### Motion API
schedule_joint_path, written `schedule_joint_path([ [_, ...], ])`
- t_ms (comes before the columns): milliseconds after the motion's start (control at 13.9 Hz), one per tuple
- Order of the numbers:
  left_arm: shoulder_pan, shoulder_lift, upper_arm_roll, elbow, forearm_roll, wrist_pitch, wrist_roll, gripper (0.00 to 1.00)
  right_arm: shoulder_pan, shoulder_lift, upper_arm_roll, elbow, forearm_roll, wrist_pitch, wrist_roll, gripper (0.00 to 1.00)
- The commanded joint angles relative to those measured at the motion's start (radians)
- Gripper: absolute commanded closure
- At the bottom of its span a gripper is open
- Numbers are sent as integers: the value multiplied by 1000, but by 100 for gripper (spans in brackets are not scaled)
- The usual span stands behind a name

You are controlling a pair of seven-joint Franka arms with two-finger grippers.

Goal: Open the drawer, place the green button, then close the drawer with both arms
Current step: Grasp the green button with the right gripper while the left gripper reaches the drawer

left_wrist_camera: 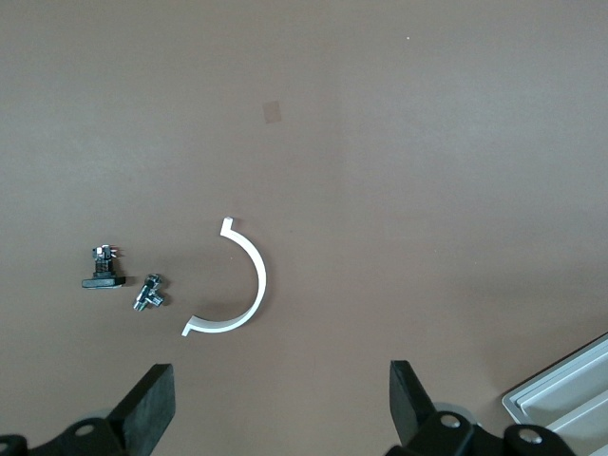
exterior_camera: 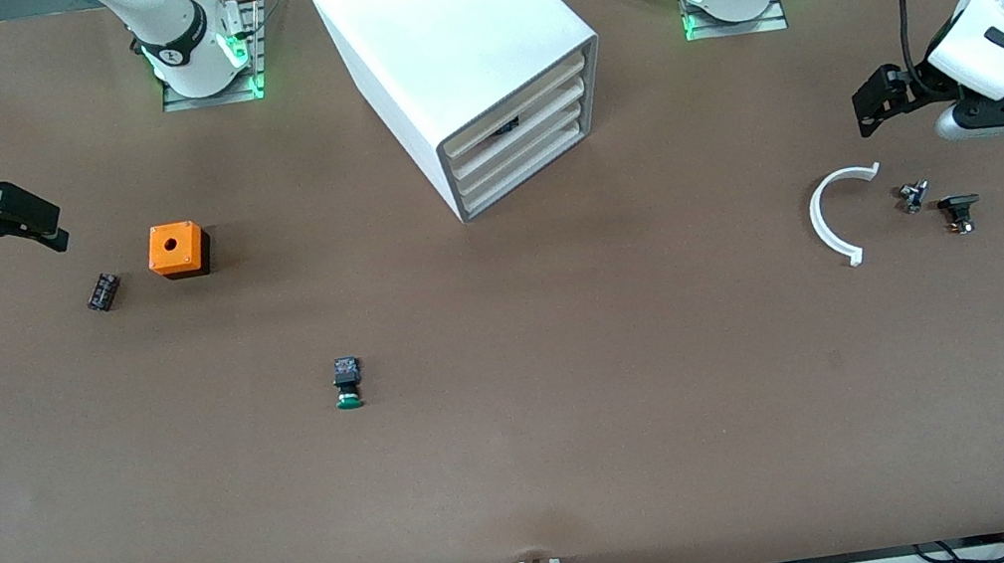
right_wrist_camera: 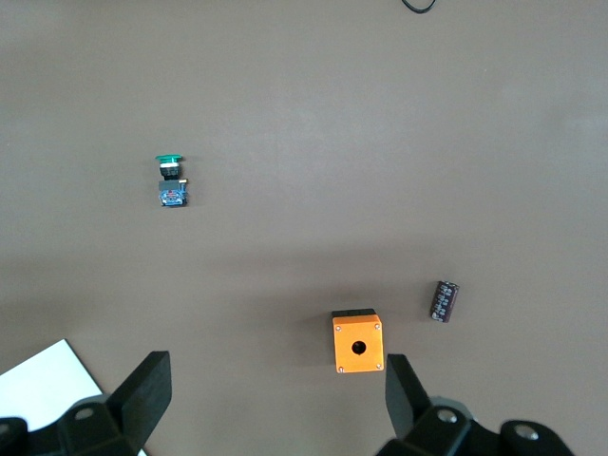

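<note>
The white box cabinet [exterior_camera: 465, 46] stands in the middle of the table near the arms' bases. Its stacked cream drawer fronts [exterior_camera: 520, 143] are all shut. A corner of it shows in the left wrist view [left_wrist_camera: 560, 399]. The button [exterior_camera: 347, 384], black with a green cap, lies on its side on the bare table, nearer to the front camera than the cabinet; it also shows in the right wrist view [right_wrist_camera: 171, 180]. My left gripper [exterior_camera: 877, 106] [left_wrist_camera: 282, 380] is open and empty over the table at the left arm's end. My right gripper [exterior_camera: 34, 220] [right_wrist_camera: 278, 375] is open and empty at the right arm's end.
An orange cube [exterior_camera: 177, 249] [right_wrist_camera: 357, 343] and a black ribbed part [exterior_camera: 103, 291] [right_wrist_camera: 444, 300] lie below the right gripper. A white curved strip [exterior_camera: 830, 219] [left_wrist_camera: 249, 285] and two small metal parts [exterior_camera: 914, 196] [left_wrist_camera: 149, 293] lie below the left gripper. Cables hang along the table's near edge.
</note>
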Motion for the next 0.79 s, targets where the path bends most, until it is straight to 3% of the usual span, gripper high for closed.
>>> schedule_joint_path([
  [0,-5,1,7,13,-14,-13,9,1,3,13,-1,42,2,-32,-4,0],
  [502,-5,1,10,13,-16,-14,9,1,39,60,7,71,3,-47,8,0],
  [717,-13,1,8,13,-31,-84,21,1,38,110,9,73,98,-15,-7,0],
])
